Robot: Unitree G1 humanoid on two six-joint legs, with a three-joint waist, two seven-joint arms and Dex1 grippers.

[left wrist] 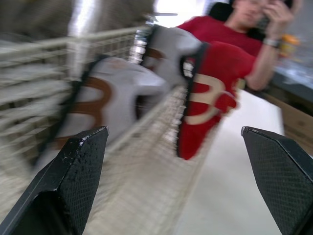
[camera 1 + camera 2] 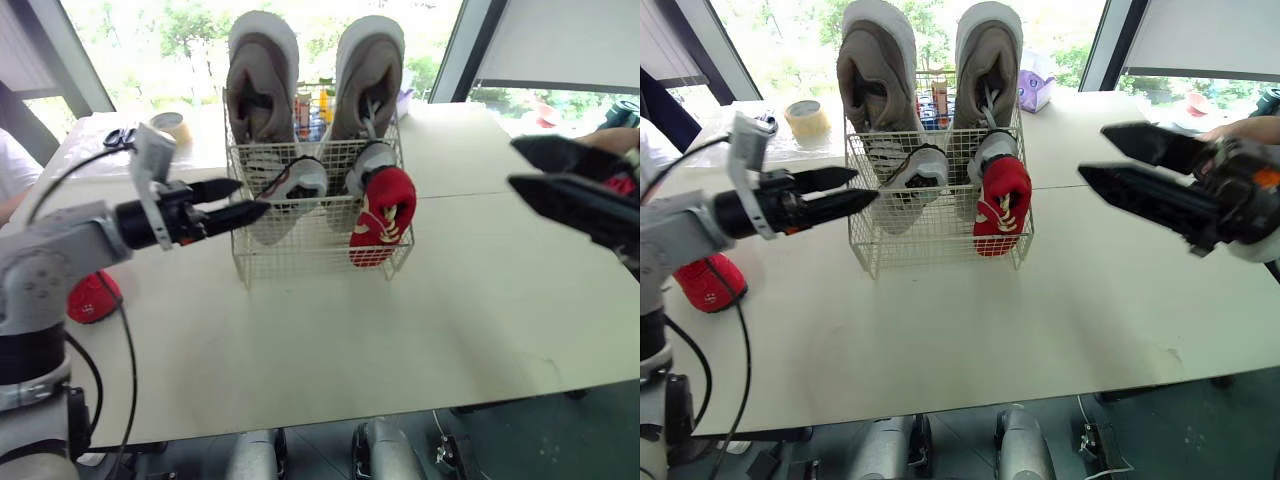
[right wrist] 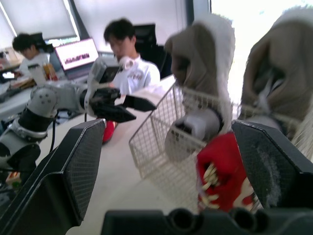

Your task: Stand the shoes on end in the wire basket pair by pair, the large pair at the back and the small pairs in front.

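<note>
A white wire basket (image 2: 300,262) stands mid-table. Two large taupe shoes (image 2: 262,80) (image 2: 368,75) stand on end at its back. In front of them are two small grey shoes (image 2: 292,190) (image 2: 370,160) and one small red shoe (image 2: 382,215), toe down at the front right. A second red shoe (image 2: 92,296) lies on the table at the far left, partly behind my left arm. My left gripper (image 2: 252,197) is open and empty, just left of the basket's front. My right gripper (image 2: 513,162) hovers open and empty, well right of the basket.
A tape roll (image 2: 170,125) and scissors (image 2: 120,137) lie at the back left, and a purple box (image 2: 1036,88) sits behind the basket. A person's hand (image 2: 1250,128) shows at the far right. The table's front edge (image 2: 400,405) runs close to me.
</note>
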